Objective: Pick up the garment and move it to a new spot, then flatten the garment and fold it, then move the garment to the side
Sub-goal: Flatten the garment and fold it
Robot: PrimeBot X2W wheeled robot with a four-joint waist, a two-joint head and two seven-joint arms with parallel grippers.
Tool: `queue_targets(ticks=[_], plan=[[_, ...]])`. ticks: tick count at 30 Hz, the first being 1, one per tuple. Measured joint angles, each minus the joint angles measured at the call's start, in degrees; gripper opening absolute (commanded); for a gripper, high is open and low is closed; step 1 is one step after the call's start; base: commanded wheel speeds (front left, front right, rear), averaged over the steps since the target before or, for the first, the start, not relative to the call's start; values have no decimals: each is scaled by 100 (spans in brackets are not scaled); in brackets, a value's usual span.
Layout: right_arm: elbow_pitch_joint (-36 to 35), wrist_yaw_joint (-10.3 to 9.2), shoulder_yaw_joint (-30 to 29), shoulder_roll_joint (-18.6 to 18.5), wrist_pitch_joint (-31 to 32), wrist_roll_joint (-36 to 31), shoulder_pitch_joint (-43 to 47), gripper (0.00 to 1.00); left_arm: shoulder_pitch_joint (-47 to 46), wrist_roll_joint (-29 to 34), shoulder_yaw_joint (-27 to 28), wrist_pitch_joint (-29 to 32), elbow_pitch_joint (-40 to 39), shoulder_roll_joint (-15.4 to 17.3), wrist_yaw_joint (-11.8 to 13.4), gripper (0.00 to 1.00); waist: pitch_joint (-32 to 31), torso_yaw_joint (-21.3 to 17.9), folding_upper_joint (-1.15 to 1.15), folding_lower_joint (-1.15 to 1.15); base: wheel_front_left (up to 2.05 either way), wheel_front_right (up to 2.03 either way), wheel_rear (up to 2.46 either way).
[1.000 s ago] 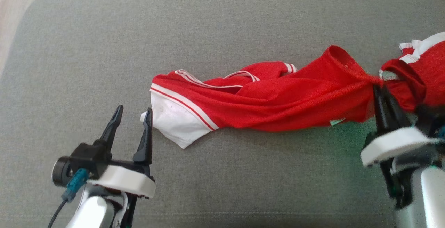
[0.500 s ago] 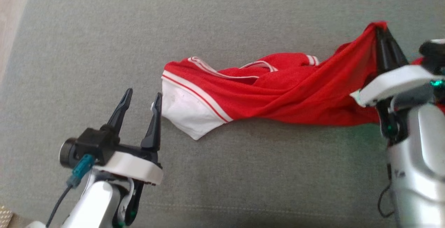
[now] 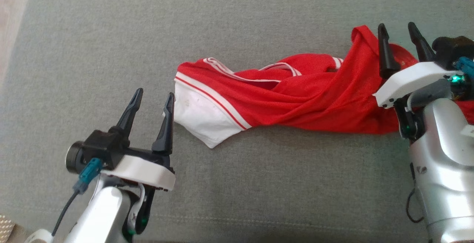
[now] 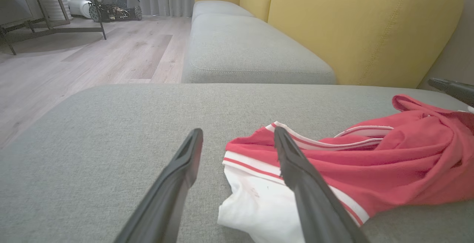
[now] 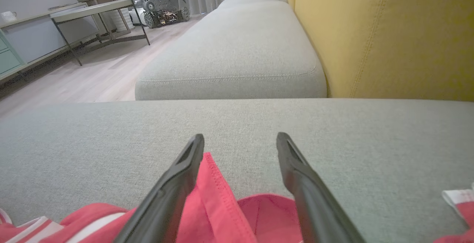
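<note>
The garment (image 3: pixel 296 102), red with white stripes and a white panel at its left end, lies bunched in a long twist across the grey sofa cushion (image 3: pixel 237 20). My left gripper (image 3: pixel 154 92) stands open just left of the white end, its right finger beside the cloth's edge; the left wrist view has the garment (image 4: pixel 389 169) to the right of that gripper (image 4: pixel 237 130). My right gripper (image 3: pixel 396 25) is open over the garment's right end, holding nothing. A red hem fold (image 5: pixel 218 198) lies between and under that gripper (image 5: pixel 240 135).
A yellow backrest (image 4: pixel 363 28) stands behind the cushion. A second grey seat cushion (image 5: pixel 237 57) adjoins on the far side. Wooden floor (image 4: pixel 92 61) lies beyond the cushion's left edge, with a metal-legged table (image 5: pixel 96 11) further off.
My right gripper, shut on the garment's right end and lifting it, has opened and let it go; the red cloth has dropped onto the cushion. The head camera shifted slightly.
</note>
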Motion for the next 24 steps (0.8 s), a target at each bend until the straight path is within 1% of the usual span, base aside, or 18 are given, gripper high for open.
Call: queue_targets(ticks=[2,5,9,13,19,24], plan=[[-114,0,87,-47,-82,1,48,100,6,0,12,0,5,1,0,100,-55,-51,0,0,0,0,0],[-546,0,226,-78,-154,1,262,100,27,8,27,-4,12,7,1,100,-154,-136,0,0,0,0,0],[-1351,0,245,-165,-167,0,890,100,61,8,62,-5,10,15,43,100,-298,-250,0,-1,0,0,0],[-2259,0,133,-159,62,-40,1662,100,248,8,129,-5,0,52,59,100,-453,-348,0,-1,0,0,0],[-3450,0,33,76,521,-137,2769,100,502,8,147,3,-16,178,147,100,-708,-465,0,-1,0,0,0],[-4011,0,-9,216,767,-180,3406,100,684,4,151,62,-62,221,185,100,-880,-546,0,-1,0,0,0]])
